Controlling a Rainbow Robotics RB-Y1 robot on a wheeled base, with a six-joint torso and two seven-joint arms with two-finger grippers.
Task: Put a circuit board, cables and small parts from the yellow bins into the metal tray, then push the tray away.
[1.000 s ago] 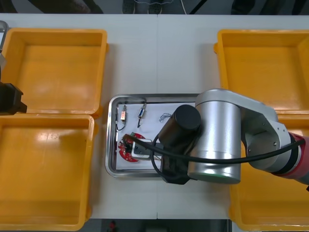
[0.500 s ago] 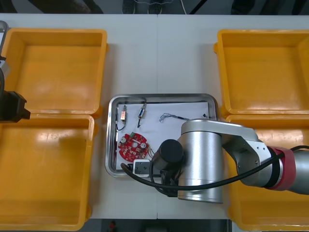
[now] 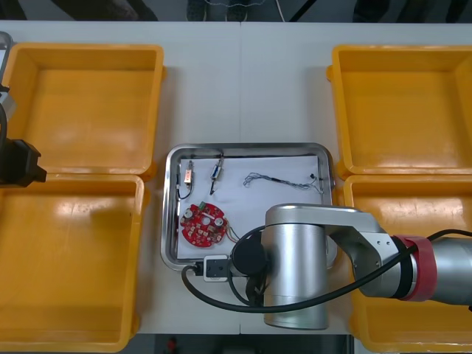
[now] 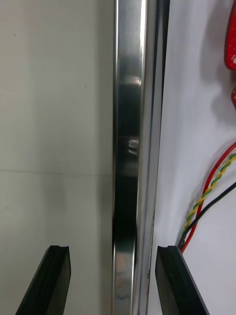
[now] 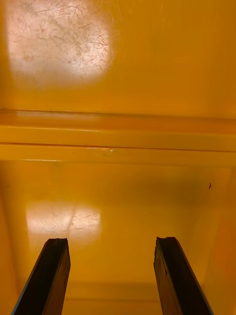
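Two black fingers of my right gripper stand apart, straddling the near rim of the metal tray. Inside it lie a red circuit board and a red and yellow cable. My left gripper, fingers likewise apart, hangs over the left yellow bins.

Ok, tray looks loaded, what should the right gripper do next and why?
Probably lower onto the near rim of the tray and start pushing it away. The right gripper is open, straddling that rim, and the circuit board and cables already lie inside. The left gripper hangs open over a yellow bin.
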